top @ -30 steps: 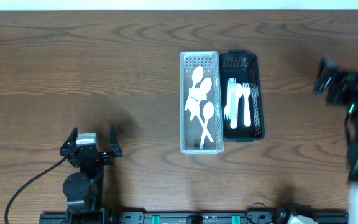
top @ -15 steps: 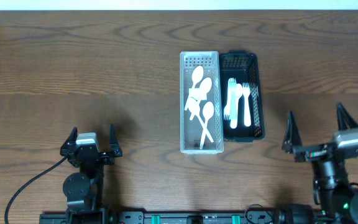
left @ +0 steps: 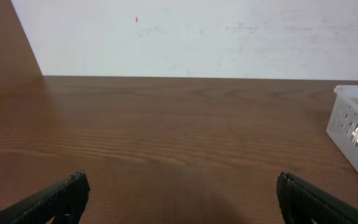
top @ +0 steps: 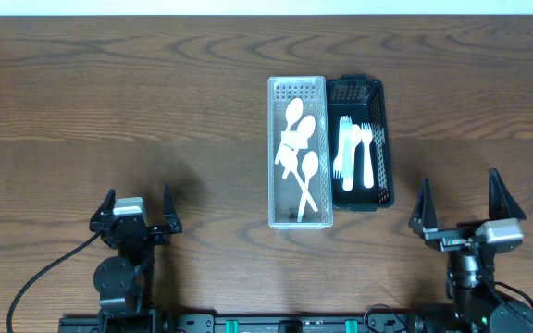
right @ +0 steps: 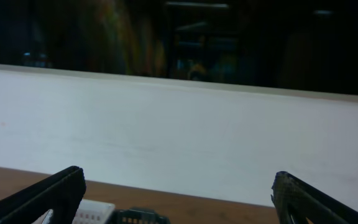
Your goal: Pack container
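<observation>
A clear white slotted container (top: 275,157) in the table's middle holds several white plastic spoons (top: 298,148). A black slotted container (top: 383,139) touching its right side holds white plastic forks (top: 354,153). My left gripper (top: 138,211) is open and empty at the front left, far from both containers; the white container's corner shows in the left wrist view (left: 357,127). My right gripper (top: 461,208) is open and empty at the front right. In the right wrist view (right: 179,193) both container tops (right: 138,216) show low at the bottom edge.
A white wall (left: 197,37) runs along the table's far edge. A black cable (top: 40,277) trails from the left gripper.
The right arm has swung from the far right edge down to the front right, with its open gripper now pointing toward the back. The left arm and containers have not moved.
</observation>
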You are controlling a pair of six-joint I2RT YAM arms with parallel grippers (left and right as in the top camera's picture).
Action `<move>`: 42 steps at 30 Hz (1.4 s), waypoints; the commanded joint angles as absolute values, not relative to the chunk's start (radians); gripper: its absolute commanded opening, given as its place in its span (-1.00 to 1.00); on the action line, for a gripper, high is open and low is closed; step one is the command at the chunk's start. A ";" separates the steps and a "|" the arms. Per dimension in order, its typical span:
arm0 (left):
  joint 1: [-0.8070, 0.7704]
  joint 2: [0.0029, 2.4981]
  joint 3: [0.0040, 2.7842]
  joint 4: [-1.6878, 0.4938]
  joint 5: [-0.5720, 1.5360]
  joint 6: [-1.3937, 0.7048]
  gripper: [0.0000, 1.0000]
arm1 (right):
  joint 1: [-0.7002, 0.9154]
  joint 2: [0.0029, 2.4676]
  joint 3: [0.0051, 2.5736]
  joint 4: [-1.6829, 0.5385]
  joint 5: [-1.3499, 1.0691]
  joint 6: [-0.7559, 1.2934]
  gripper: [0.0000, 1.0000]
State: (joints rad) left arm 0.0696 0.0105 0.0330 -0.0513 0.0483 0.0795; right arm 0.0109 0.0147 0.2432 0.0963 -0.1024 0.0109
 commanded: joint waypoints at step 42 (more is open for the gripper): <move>0.075 0.005 0.004 -0.068 0.033 0.092 0.96 | 0.020 0.006 0.006 -0.072 -0.019 0.006 0.98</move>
State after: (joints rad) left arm 0.0696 0.0105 0.0330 -0.0513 0.0483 0.0795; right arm 0.0116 0.0124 0.0071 -0.0685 -0.0113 0.0101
